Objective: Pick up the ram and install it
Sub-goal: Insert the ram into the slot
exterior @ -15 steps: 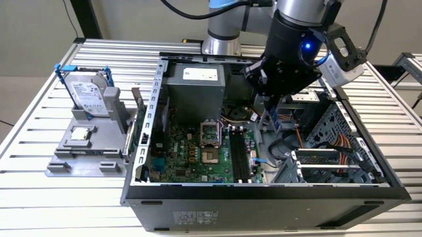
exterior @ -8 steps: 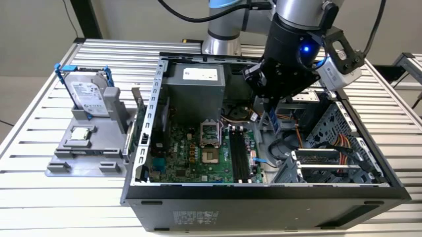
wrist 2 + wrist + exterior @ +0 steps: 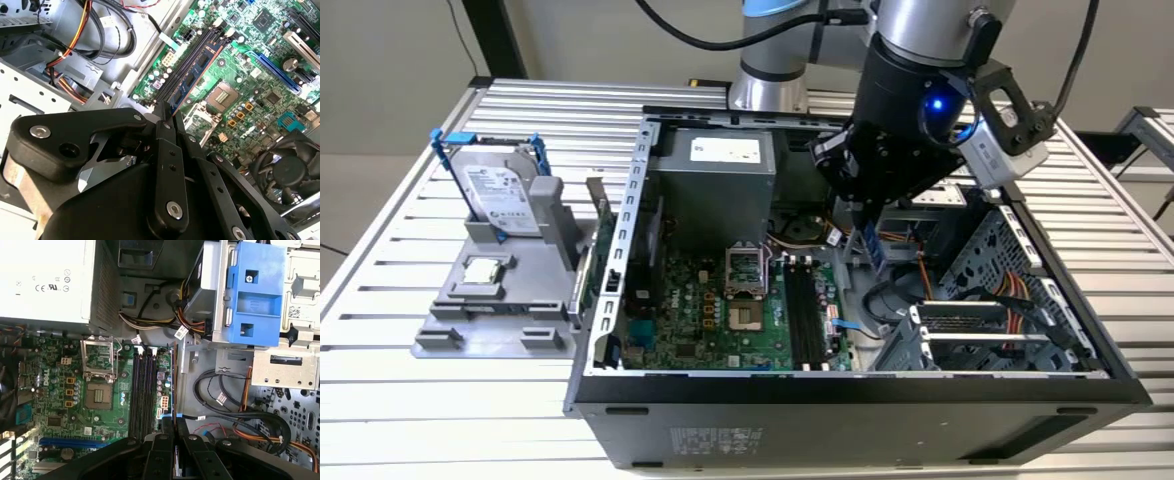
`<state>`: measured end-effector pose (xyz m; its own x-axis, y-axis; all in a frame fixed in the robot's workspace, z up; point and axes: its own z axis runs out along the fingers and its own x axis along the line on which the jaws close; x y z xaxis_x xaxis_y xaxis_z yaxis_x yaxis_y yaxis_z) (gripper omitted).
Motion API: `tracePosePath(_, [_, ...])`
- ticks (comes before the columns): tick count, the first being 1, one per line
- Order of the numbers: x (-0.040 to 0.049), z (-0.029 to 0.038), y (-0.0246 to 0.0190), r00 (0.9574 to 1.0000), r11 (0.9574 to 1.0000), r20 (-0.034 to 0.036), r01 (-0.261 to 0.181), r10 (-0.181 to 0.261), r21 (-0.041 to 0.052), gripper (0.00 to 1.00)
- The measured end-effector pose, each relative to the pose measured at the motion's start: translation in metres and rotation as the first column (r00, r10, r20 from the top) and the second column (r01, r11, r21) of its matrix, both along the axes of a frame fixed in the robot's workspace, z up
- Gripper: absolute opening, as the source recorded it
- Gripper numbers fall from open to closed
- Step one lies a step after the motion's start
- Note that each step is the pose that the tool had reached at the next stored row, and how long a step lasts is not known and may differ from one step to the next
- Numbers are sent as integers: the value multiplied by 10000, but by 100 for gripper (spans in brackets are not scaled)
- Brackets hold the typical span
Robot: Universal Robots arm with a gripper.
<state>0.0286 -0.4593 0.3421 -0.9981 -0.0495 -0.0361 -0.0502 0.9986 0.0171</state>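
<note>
While the robot arm [image 3: 921, 60] reaches straight down into the open computer case [image 3: 854, 385] on the slatted tabletop [image 3: 400, 400], its tool [image 3: 167, 117] is clamped on the ram [image 3: 197, 75]. Held on edge above the green motherboard [image 3: 60, 410], the blue stick runs lengthwise parallel to the black memory slots [image 3: 141, 390], just beside them.

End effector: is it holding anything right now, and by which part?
Yes. The end effector is shut on the ram, pinching the stick near its middle; the rest extends out over the motherboard.
</note>
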Motion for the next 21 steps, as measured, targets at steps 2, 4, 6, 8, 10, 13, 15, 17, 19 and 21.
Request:
tracePosePath(2, [0, -2, 0, 10000, 10000, 0, 0, 0, -1, 0])
tracePosePath(4, [0, -3, 0, 10000, 10000, 0, 0, 0, 1, 0])
tracePosePath(6, [0, -7, 0, 10000, 10000, 1, 0, 0, 3, 0])
tracePosePath(8, [0, -13, 0, 10000, 10000, 1, 0, 0, 1, 0])
tracePosePath(10, [0, -15, 0, 10000, 10000, 0, 0, 0, 0, 0])
tracePosePath(13, [0, -21, 0, 10000, 10000, 1, 0, 0, 1, 0])
tracePosePath(15, [0, -28, 0, 10000, 10000, 1, 0, 0, 0, 0])
tracePosePath(17, [0, -36, 0, 10000, 10000, 1, 0, 0, -6, 0])
tracePosePath(19, [-1, -46, 0, 10000, 10000, 0, 1, -1, -8, 0])
tracePosePath(21, [0, -58, 0, 10000, 10000, 1, 1, -1, -11, 0])
